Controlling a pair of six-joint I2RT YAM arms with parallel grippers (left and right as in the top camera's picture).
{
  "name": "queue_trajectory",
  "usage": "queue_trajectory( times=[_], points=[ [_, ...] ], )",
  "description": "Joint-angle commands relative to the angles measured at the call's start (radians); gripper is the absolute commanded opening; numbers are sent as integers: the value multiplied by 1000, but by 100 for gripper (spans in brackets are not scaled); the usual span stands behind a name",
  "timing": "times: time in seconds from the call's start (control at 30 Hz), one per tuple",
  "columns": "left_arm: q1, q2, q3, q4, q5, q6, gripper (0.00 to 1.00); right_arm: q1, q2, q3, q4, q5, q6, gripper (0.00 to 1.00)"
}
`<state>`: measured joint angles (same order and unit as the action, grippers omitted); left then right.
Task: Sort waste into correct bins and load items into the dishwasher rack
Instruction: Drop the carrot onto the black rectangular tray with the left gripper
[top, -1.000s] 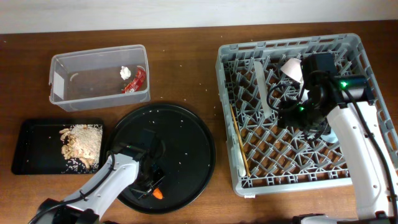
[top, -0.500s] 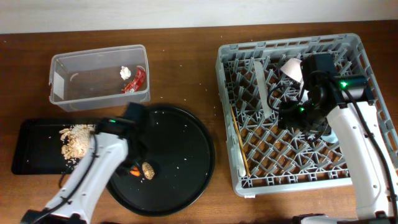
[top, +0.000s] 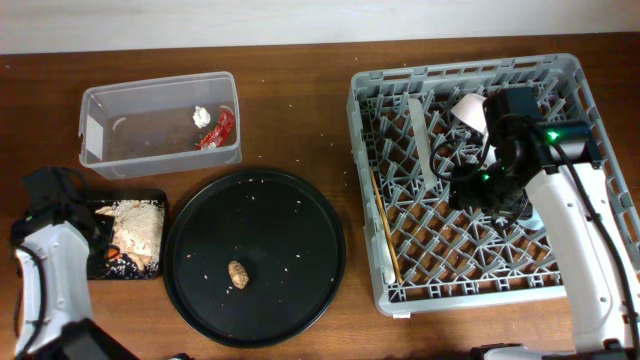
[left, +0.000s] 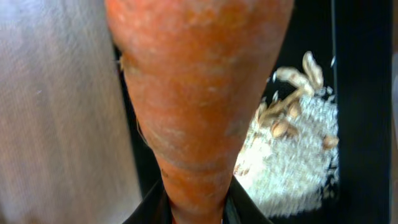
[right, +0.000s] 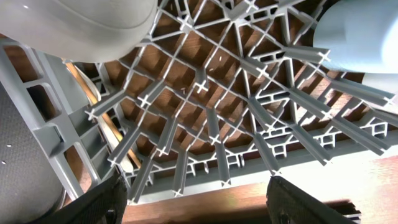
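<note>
Orange, faintly ridged and scuffed pale in places, the tapered carrot (left: 199, 93) fills most of my left wrist view and narrows downward. There the left end effector (left: 196, 214) is clamped on it, with a dark finger at either side. The carrot hangs above the shallow black rectangular tray (left: 367, 124), close to the tray's edge nearest the wooden counter (left: 56, 112). It blocks much of what lies below. To one side of it, the beige food crumbs (left: 292, 162) sit heaped in the tray.

From overhead, the brown lump (top: 238, 272) lies alone on the large round black tray (top: 280, 220), just beside the rectangular one. Behind them, the clear plastic rectangular tub (top: 150, 140) holds the red crumpled wrapper (top: 217, 130) and the small white paper wad (top: 200, 115).

The right end effector (right: 208, 205) hangs over the large square grey plastic rack (top: 470, 68), its fingers spread wide and holding nothing.
</note>
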<state>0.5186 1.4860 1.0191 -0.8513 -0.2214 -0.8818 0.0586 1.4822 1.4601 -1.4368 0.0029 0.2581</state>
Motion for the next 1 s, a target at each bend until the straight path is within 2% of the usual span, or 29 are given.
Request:
queue_trajectory(
  times=[0.0, 0.27, 0.3, 0.33, 0.43, 0.53, 0.57, 0.63, 0.77, 0.97],
  points=[
    [21, 66, 16, 33, -21, 10, 2, -8, 0, -3, -3, 12, 1, 75],
    [24, 227, 16, 93, -54, 9, 4, -8, 0, -3, -4, 12, 1, 75],
    [24, 241, 16, 96, -56, 9, 7, -8, 0, -3, -4, 9, 1, 75],
    [24, 249, 16, 96, -56, 9, 17, -8, 0, -3, -4, 9, 1, 75],
    [24, 258, 16, 95, -56, 9, 19, -8, 0, -3, -4, 9, 1, 75],
    [24, 258, 16, 87, -56, 10, 31, -8, 0, -3, -4, 9, 1, 75],
    [24, 258, 16, 84, -55, 9, 36, -8, 0, -3, -4, 9, 1, 75],
    [24, 258, 16, 76, -55, 10, 58, -8, 0, -3, -6, 9, 1, 75],
    [24, 248, 17, 39, -44, 10, 78, -8, 0, -3, -7, 9, 0, 75],
    [-12, 102, 87, -3, 99, 122, 81, -8, 0, -3, -7, 9, 1, 75]
  ],
)
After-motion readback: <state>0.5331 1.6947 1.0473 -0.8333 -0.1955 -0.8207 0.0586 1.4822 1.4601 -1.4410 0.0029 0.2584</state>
